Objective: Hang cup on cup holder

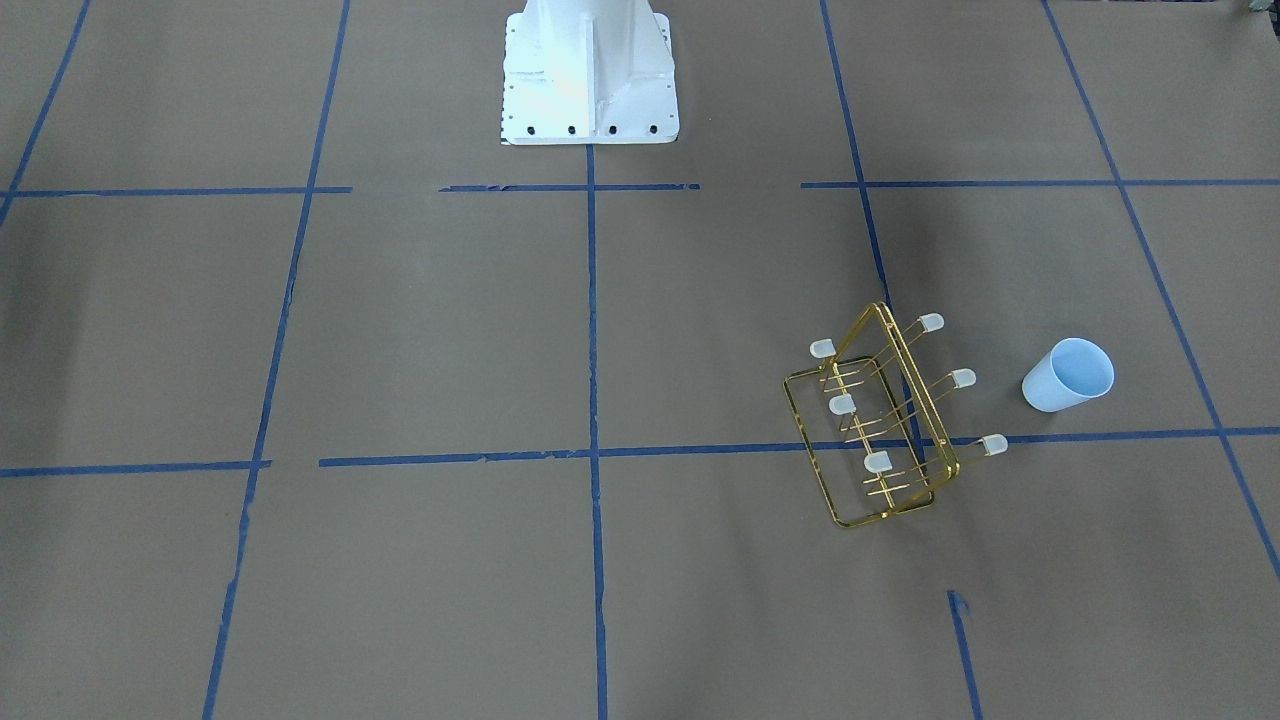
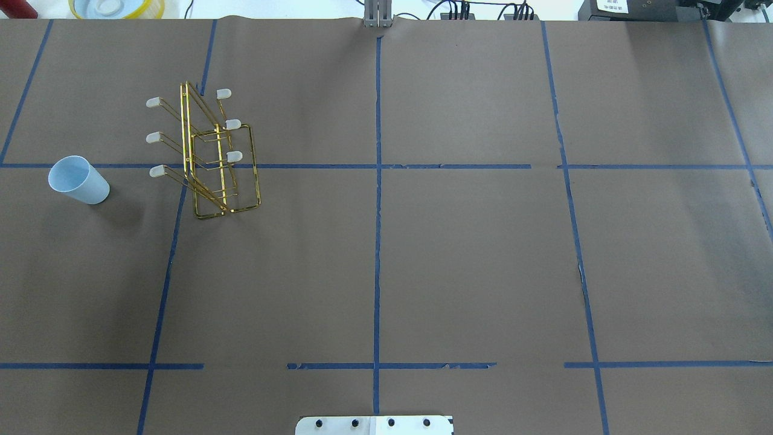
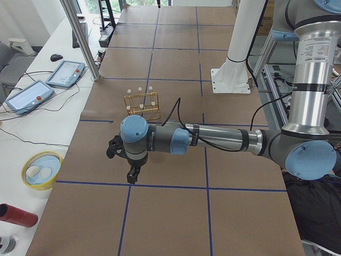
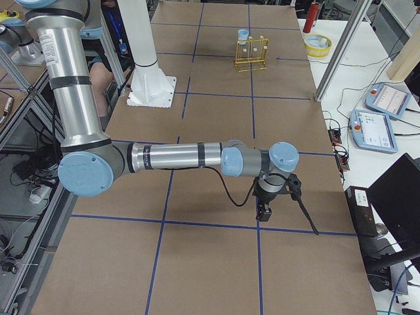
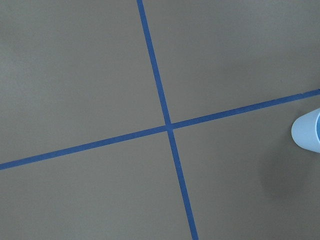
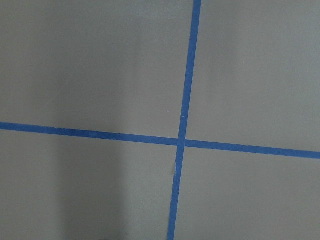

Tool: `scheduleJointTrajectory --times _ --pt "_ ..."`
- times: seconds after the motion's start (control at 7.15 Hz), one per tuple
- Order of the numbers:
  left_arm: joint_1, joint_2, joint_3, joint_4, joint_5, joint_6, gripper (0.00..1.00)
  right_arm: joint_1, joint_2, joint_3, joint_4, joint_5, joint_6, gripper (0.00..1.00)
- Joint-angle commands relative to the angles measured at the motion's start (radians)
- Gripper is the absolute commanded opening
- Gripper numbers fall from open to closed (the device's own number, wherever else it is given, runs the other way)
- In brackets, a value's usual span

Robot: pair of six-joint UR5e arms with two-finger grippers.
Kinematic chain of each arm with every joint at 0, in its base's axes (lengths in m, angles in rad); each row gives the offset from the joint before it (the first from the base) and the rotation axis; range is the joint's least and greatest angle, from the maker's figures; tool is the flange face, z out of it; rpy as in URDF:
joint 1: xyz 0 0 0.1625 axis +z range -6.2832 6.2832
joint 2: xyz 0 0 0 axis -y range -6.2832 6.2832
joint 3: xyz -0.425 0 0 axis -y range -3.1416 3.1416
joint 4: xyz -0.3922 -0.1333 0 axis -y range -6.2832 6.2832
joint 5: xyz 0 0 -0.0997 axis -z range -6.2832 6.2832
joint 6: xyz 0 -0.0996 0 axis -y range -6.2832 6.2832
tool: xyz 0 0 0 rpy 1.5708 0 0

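**Cup** (image 2: 78,180): stood upright, mouth up, on the desk (image 2: 471,254) at the robot's far left. It is set apart from the rack, on its outer side, and is not yet hung. Its rim is caught at the edge of the left wrist view

**Rack** (image 2: 211,157): stood on its frame, with three white-capped prongs (image 2: 156,138) angled out to each side, all six bare. The row facing the cup is judged the nearest seat

**Left hand** (image 3: 132,172): held over the desk near the cup, pointed down. Whether it is spread or pressed together cannot be told from the side view. It is judged best placed for the pick, since cup and rack both lie on its side

**Right hand** (image 4: 264,210): held over bare desk, well apart from both things. Its state likewise cannot be told

**Step judged:** the grasp is not begun, and the cup must be turned mouth-down to seat over a prong
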Motion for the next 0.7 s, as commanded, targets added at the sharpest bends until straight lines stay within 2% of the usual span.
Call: scheduleJointTrajectory --times 0.0,0.28,0.56 --pt "0.002 -0.002 0.015 -0.056 -0.023 -0.035 1.00 0.000 0.000 0.000 0.000 0.000 0.000 1.00" --pt "0.006 -0.008 0.021 -0.201 -0.034 -0.163 1.00 0.000 0.000 0.000 0.000 0.000 0.000 1.00" --pt "0.009 -0.017 0.028 -0.275 -0.033 -0.227 1.00 0.000 0.000 0.000 0.000 0.000 0.000 1.00"
